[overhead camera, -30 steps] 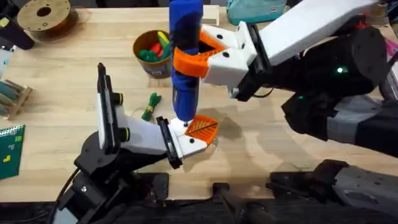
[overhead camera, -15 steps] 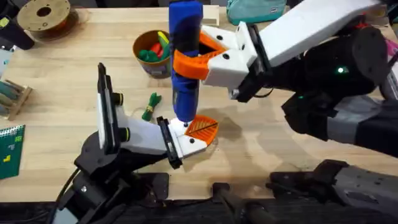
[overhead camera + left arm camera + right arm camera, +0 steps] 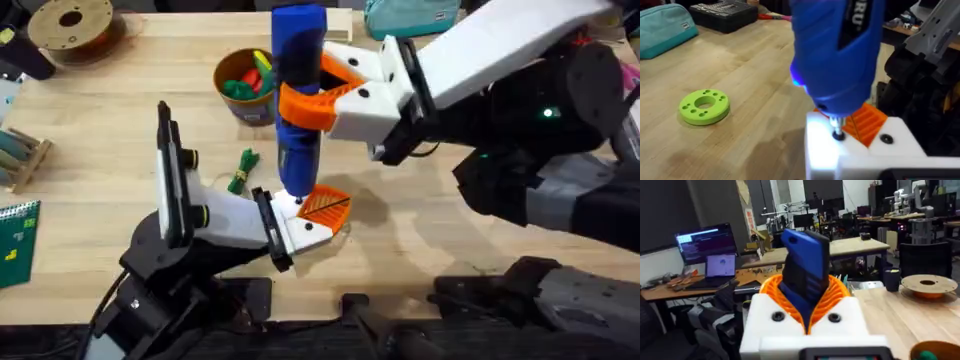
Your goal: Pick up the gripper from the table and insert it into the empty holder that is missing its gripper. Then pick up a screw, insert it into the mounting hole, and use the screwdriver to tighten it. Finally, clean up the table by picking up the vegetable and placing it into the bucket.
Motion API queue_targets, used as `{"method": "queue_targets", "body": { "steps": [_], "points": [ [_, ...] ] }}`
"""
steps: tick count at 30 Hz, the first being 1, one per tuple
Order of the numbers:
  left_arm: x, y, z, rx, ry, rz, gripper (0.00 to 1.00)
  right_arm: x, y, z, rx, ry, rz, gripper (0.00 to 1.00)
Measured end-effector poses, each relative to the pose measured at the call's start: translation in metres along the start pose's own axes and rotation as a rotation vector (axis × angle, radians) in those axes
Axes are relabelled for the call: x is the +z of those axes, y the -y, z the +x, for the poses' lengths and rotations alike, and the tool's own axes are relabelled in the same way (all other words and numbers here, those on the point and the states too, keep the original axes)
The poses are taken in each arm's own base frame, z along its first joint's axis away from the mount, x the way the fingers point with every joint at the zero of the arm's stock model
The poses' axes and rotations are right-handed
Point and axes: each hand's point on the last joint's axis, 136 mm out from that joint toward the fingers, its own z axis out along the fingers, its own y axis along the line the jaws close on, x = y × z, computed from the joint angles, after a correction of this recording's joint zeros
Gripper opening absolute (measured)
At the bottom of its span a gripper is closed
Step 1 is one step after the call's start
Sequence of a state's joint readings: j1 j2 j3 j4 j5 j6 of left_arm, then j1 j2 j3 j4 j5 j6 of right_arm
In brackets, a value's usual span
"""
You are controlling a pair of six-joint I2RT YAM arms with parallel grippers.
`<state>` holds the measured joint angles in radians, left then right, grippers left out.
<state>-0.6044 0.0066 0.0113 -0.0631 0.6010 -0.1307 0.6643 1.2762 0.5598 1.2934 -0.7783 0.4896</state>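
1. Your right gripper (image 3: 318, 98) is clamped on the blue powered screwdriver (image 3: 298, 95), held upright, w/ its orange ribbed pads (image 3: 774, 294) squeezing the body. The bit sits in the screw (image 3: 838, 134) on the white holder (image 3: 860, 152) at the left arm's end. If the driver tilts, the bit prob cams out and skates across the white plastic.
2. The left gripper (image 3: 312, 218) is the workpiece here; can't tell how wide its fingers stand. The orange wedge gripper (image 3: 326, 204) is seated right beside the screw. Push down too hard and you could shift the left arm, losing bit alignment.
3. Overtightening could likely crack the mount or strip the hole.
4. The leafy green vegetable (image 3: 242, 171) lies on the table (image 3: 420, 235), just beyond the left arm and near the bucket (image 3: 246, 85). Swing the driver away low and you may knock it, or clip the bucket rim.
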Motion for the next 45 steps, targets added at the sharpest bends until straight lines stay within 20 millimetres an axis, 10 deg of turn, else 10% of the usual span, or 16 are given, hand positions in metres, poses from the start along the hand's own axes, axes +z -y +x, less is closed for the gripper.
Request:
{"method": "queue_targets", "body": {
  "steps": [8,12,19,27,35,45],
  "points": [
    [0.000,0.000,0.000,0.001,0.000,-0.001,0.004,-0.022,0.041,-0.058,0.065,0.219,0.182,0.032],
    [0.000,-0.002,0.000,0.001,0.002,-0.013,0.004,-0.026,0.057,-0.051,0.041,0.185,0.250,0.032],
    [0.000,-0.003,-0.001,0.001,0.003,-0.019,0.004,-0.074,0.133,0.005,-0.119,-0.111,0.548,0.032],
    [0.000,-0.003,-0.001,0.001,0.003,-0.019,0.004,-0.202,0.208,0.063,-0.493,-0.717,0.935,0.032],
    [0.000,-0.003,-0.001,0.001,0.003,-0.019,0.004,-0.287,0.216,0.142,-0.735,-1.418,0.771,0.032],
    [0.000,-0.003,-0.001,0.001,0.003,-0.019,0.004,-0.304,0.198,0.181,-0.690,-1.606,0.593,0.045]
  ]
}}
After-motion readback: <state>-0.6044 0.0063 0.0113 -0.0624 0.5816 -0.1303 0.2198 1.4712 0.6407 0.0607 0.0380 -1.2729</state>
